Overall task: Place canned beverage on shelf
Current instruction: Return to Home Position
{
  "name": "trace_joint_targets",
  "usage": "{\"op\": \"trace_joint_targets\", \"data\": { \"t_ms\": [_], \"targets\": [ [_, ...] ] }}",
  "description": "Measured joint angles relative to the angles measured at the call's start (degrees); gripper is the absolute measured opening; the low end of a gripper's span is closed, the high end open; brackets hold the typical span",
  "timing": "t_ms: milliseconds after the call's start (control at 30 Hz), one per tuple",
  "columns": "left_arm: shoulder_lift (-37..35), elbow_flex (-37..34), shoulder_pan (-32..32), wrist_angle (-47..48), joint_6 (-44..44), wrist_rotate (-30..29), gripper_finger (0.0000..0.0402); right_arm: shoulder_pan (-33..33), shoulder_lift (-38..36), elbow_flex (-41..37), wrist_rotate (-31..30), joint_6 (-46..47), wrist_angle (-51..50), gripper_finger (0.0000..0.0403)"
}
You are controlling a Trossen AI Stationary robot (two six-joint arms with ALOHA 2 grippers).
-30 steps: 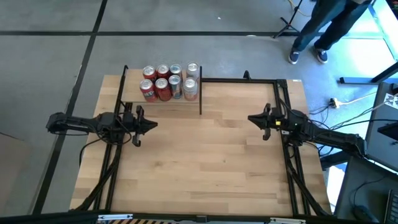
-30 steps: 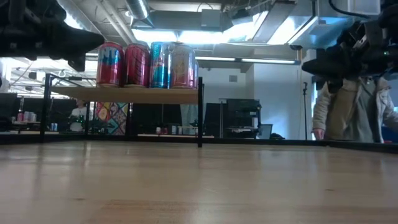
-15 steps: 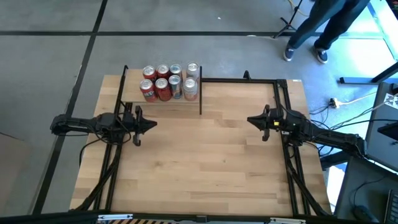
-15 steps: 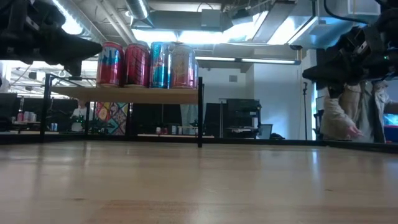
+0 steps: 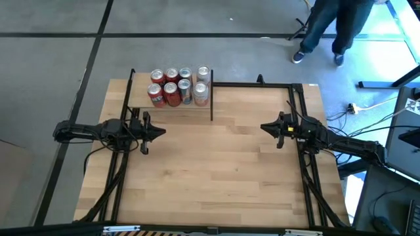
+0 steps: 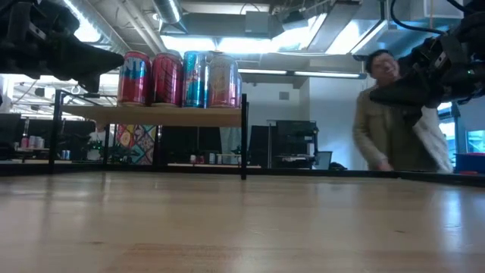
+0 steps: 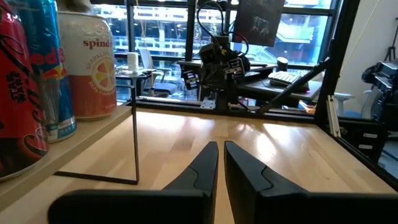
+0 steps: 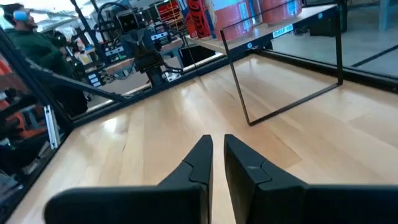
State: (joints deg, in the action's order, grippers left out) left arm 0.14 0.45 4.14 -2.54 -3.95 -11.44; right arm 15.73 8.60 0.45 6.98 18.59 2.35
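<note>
You had the eight cans [image 5: 178,86] grouped on the shelf [image 5: 138,97], left jaws just before it, right jaws well apart off its right end, both clenched on nothing; both arms already still at rest, with no retreat left to make.

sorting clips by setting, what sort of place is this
Most likely a robotics lab or workshop: exposed ceiling ducts, a monitor and keyboard behind the table, and a bare concrete floor with loose cables.
</note>
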Motion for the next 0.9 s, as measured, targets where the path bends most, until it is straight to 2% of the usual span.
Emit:
{"op": "trace_joint_targets", "data": {
  "t_ms": [900],
  "targets": [
    [0.0,0.0,0.0,0.0,0.0,0.0,0.0022,0.0,0.0,0.0,0.0,0.5,-0.2,0.0028]
  ]
}}
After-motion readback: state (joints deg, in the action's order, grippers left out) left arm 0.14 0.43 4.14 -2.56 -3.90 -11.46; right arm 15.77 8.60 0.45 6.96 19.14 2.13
